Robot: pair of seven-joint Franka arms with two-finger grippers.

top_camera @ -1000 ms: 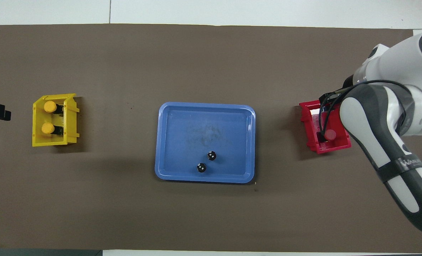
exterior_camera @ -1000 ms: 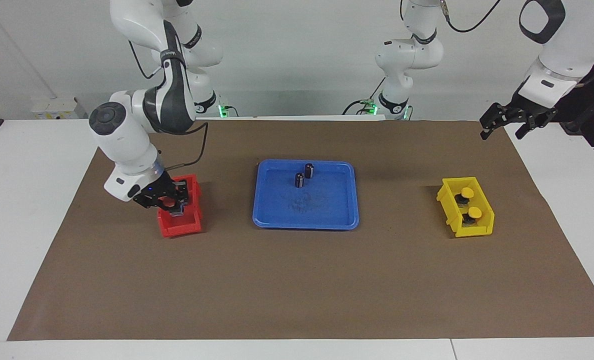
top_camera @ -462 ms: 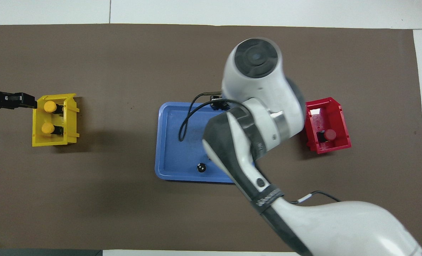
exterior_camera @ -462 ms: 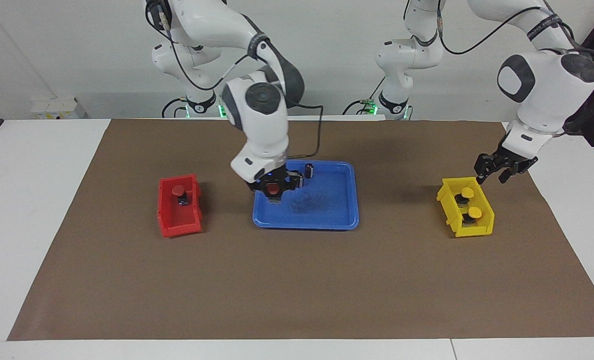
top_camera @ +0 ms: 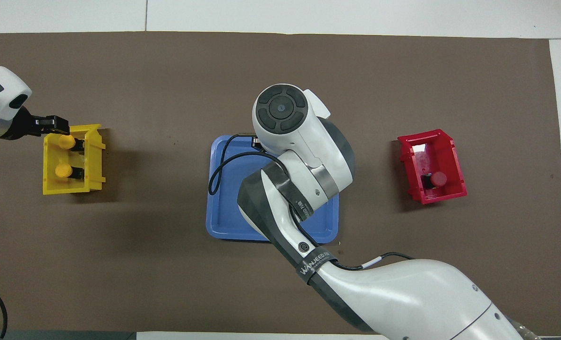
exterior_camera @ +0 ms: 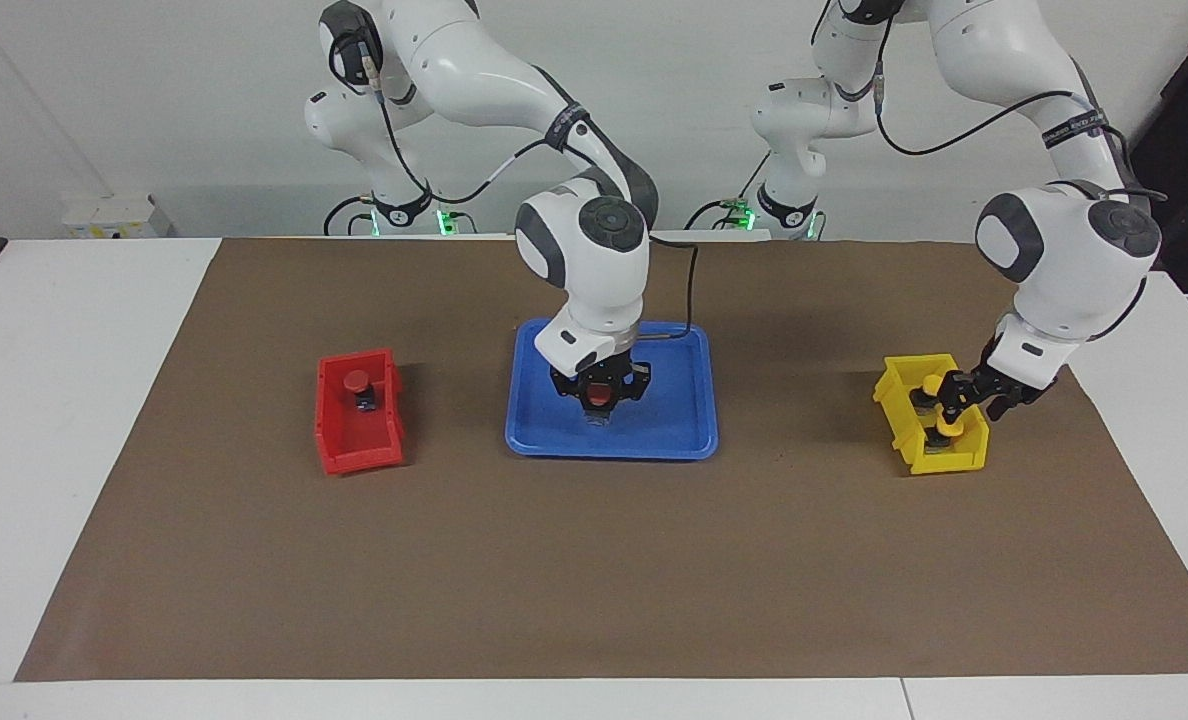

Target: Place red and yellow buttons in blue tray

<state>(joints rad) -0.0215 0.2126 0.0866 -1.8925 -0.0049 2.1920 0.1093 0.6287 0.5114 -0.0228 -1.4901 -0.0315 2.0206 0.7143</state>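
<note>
My right gripper [exterior_camera: 599,400] is shut on a red button [exterior_camera: 599,397], low over the middle of the blue tray [exterior_camera: 676,432]; in the overhead view the right arm hides both the grip and much of the tray [top_camera: 224,222]. A second red button [exterior_camera: 356,381] [top_camera: 438,178] stands in the red bin [exterior_camera: 359,458] [top_camera: 430,138]. Two yellow buttons [top_camera: 65,140] [top_camera: 63,170] stand in the yellow bin [top_camera: 72,190] [exterior_camera: 892,398]. My left gripper [exterior_camera: 951,396] [top_camera: 56,125] is down at that bin, beside the yellow button farther from the robots.
The bins and the tray lie in a row on a brown mat, the red bin toward the right arm's end and the yellow bin toward the left arm's end. White table [exterior_camera: 74,330] borders the mat [exterior_camera: 594,580].
The right gripper has carried the red button from the tray's edge to over its middle. The left gripper has dropped from beside the yellow bin down to it.
</note>
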